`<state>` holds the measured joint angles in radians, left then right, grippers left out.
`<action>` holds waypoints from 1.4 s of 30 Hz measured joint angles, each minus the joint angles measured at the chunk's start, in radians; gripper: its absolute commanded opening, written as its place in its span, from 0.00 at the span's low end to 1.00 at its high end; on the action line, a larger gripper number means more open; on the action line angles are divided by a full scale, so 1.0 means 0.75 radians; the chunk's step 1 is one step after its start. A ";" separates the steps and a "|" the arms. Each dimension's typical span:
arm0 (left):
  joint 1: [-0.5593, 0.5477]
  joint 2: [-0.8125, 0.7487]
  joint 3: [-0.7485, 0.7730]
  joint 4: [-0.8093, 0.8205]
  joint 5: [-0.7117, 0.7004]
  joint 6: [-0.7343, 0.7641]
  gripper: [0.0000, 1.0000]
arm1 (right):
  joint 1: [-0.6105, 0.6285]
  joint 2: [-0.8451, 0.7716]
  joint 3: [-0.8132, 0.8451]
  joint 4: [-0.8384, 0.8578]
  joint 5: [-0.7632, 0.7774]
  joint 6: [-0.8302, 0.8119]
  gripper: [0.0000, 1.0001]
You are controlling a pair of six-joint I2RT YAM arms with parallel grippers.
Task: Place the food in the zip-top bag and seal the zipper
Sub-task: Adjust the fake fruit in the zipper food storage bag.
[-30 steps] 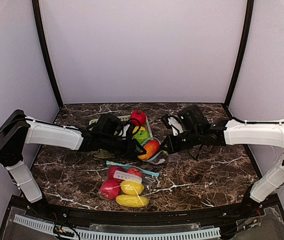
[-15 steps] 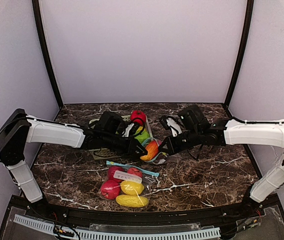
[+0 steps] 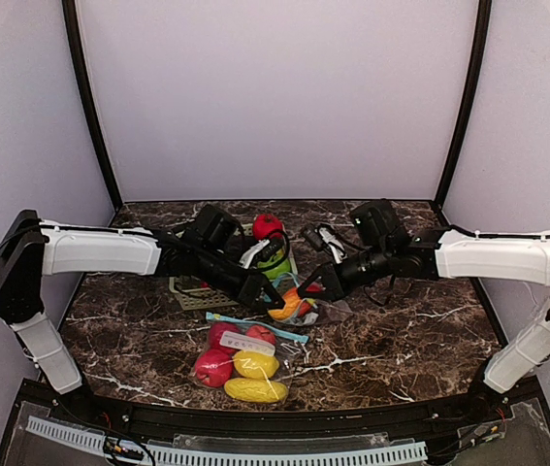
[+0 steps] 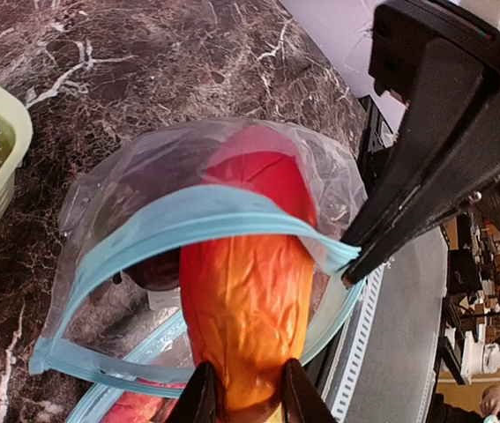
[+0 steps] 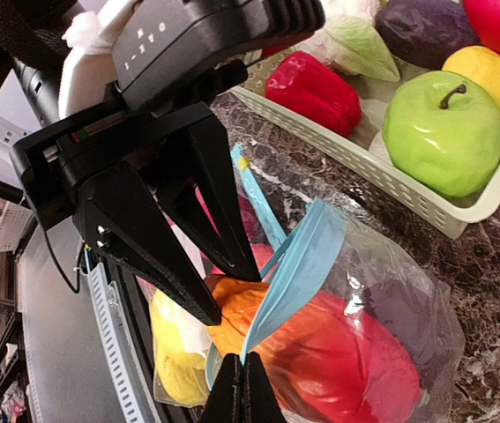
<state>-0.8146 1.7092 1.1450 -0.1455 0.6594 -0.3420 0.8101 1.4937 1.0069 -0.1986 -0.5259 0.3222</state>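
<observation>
Nothing readable turned up: the white label strip (image 3: 246, 343) on the filled bag (image 3: 241, 371), just nearer than the basket (image 3: 189, 294), was too small to read.

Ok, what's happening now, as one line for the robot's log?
left gripper: shut on orange-red fruit, partway into zip-top bag | right gripper: shut on blue rim, mouth held open | seal: not yet done

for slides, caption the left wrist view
Left jaws hold orange-red fruit in the mouth of the bag; right jaws pinch its rim
</observation>
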 measured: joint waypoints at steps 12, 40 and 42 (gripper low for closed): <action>0.001 -0.018 0.022 -0.088 0.129 0.200 0.04 | -0.056 -0.040 -0.071 0.095 -0.191 -0.023 0.00; -0.026 0.222 0.343 -0.252 0.262 0.414 0.01 | -0.088 0.021 -0.118 0.246 -0.500 -0.098 0.00; -0.026 0.227 0.342 -0.224 0.259 0.397 0.04 | -0.092 0.020 -0.128 0.272 -0.501 -0.094 0.00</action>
<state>-0.8345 1.8793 1.4017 -0.3138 0.8539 -0.0441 0.7414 1.5085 0.9112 0.0055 -0.9016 0.2520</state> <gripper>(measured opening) 0.208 0.005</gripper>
